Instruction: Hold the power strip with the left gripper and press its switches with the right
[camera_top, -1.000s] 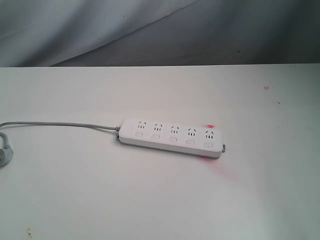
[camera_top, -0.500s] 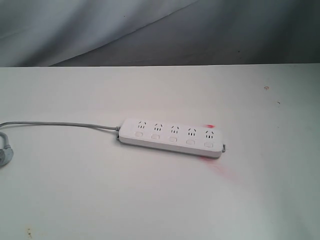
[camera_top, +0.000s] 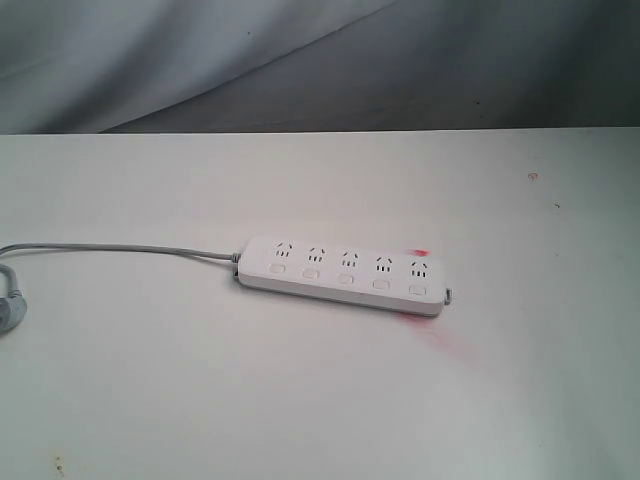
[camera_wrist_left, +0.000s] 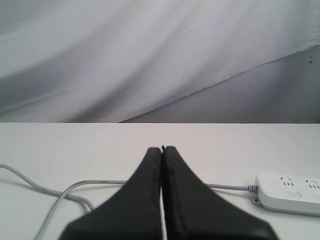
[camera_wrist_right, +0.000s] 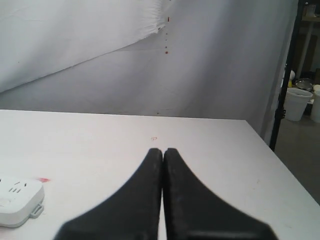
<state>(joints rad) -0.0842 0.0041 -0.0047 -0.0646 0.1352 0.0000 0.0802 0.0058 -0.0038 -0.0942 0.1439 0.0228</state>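
The white power strip (camera_top: 343, 274) lies flat in the middle of the table, its row of small white switches (camera_top: 344, 279) below the sockets. Its grey cord (camera_top: 120, 248) runs off to the left. Neither arm shows in the exterior view. My left gripper (camera_wrist_left: 162, 149) is shut with nothing in it, and the cord end of the power strip (camera_wrist_left: 289, 193) lies off to one side of it, well apart. My right gripper (camera_wrist_right: 163, 151) is shut and empty too, with the far end of the power strip (camera_wrist_right: 18, 200) at that view's edge.
The grey cord (camera_wrist_left: 65, 192) loops over the white table (camera_top: 320, 400) to a plug (camera_top: 8, 310) at the left edge. A red smear (camera_top: 430, 325) marks the table by the strip's right end. The table's edge (camera_wrist_right: 280, 165) drops off beside the right gripper.
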